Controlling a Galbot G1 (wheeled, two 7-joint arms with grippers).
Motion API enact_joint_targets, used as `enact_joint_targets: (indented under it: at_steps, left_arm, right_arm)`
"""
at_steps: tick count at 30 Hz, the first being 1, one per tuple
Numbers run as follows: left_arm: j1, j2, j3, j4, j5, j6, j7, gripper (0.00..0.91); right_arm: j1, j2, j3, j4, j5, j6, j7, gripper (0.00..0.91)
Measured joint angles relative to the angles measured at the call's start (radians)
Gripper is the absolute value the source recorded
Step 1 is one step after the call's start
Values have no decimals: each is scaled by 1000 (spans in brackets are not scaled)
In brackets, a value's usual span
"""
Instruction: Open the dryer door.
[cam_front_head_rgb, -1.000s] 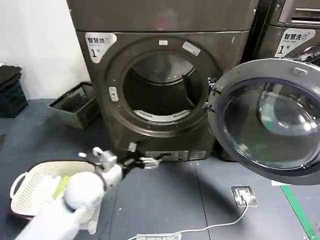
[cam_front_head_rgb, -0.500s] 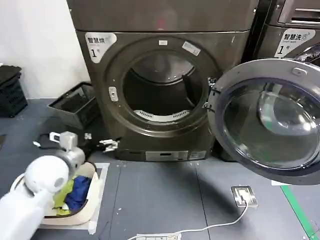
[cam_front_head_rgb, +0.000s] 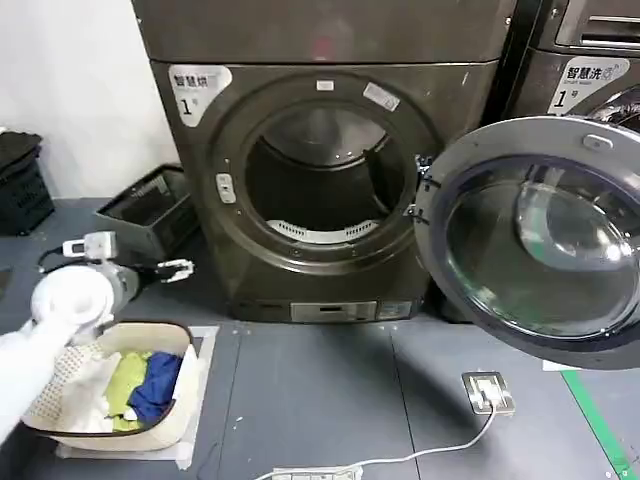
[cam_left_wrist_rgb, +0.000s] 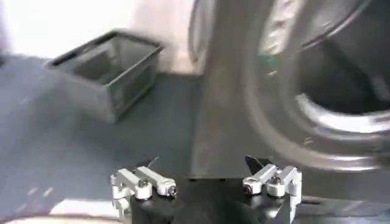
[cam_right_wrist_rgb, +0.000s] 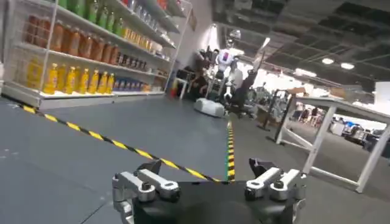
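Round glass-fronted grey dryer door (cam_front_head_rgb: 540, 240) stands swung wide at right, well apart from the left gripper (cam_front_head_rgb: 172, 269), jaws spread and empty, at far left. The right gripper (cam_right_wrist_rgb: 210, 182), jaws spread, faces away.

Glossy white rounded left arm shell (cam_front_head_rgb: 55, 310), grey wrist joint, black gripper base (cam_left_wrist_rgb: 207, 204), silver screw-studded metal fingers (cam_left_wrist_rgb: 143, 182)

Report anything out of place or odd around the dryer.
Nothing looks damaged or spilled. The dryer door hangs wide open; a loose cable trails across the floor in front, and the laundry basket sits beside it.
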Motion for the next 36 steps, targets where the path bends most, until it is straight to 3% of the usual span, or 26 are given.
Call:
enact_joint_targets:
  at_steps: [9,21,26,36]
  left_arm:
    - [73,184,16,4,-73,0,-40,907]
    - [307,443,-20,-51,-192,0,-48,907]
    - [401,494,-28,-67,-191,0,-47,907]
    - [446,510,-28,-79,-376,0,-46,907]
  right_arm:
    - [-4,0,-22,-14,2,5,2,907]
    - [13,0,-69,-26,4,50,20,907]
    - [17,0,-86,-36,4,79,21,907]
    - [22,0,-100,-43,3,115,12,907]
